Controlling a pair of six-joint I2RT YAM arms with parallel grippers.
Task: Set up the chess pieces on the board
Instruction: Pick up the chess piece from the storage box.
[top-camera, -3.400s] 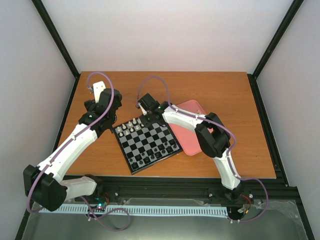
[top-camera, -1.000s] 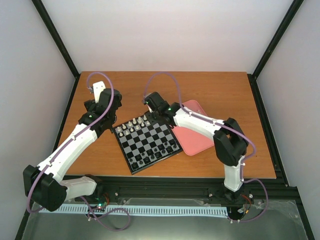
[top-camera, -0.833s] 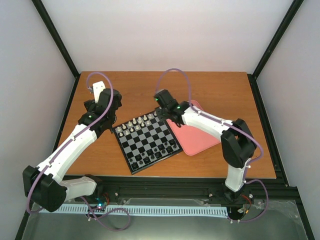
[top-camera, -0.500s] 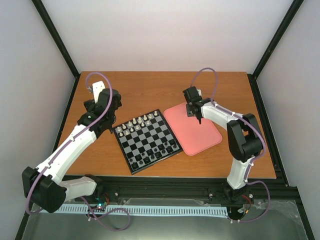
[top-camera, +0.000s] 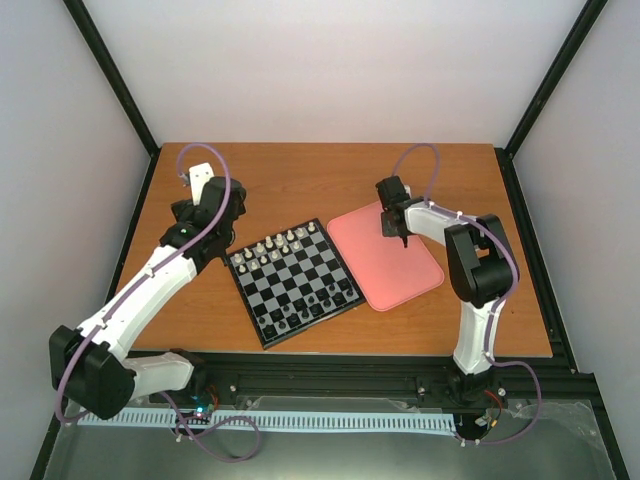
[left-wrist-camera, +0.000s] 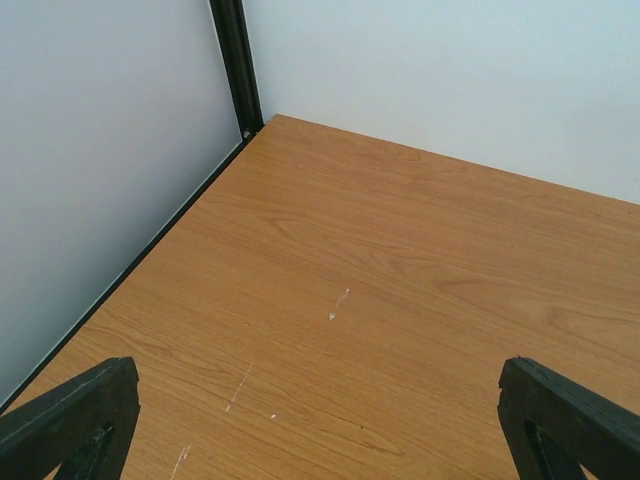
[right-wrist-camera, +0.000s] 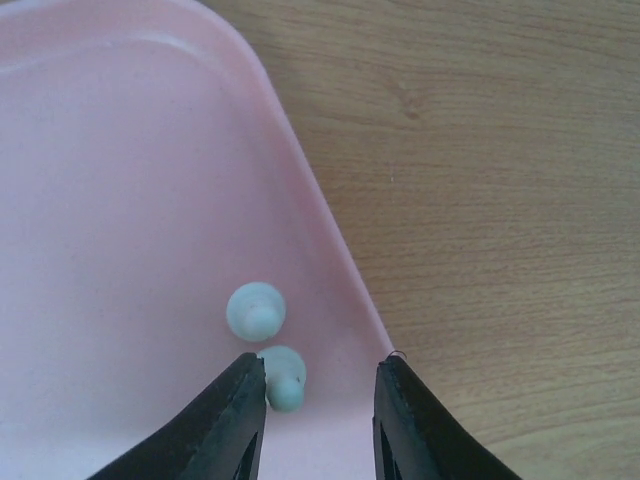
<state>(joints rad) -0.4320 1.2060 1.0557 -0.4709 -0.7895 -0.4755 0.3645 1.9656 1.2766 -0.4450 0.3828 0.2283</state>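
Over a corner of the pink tray (right-wrist-camera: 120, 200), your right fingers (right-wrist-camera: 235, 420) are standing spread around one of two pale chess pieces (right-wrist-camera: 284, 378), not pinching it. Your left fingers (left-wrist-camera: 70, 420) are hanging wide apart above the worktop (left-wrist-camera: 400, 280), and the board (top-camera: 293, 281) is lying between both arms.

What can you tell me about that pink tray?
A flat pink tray with rounded corners and a low raised rim, smooth like plastic. It lies on the table right of the board, slightly turned. Two white pieces sit inside near its rim, below the right end effector.
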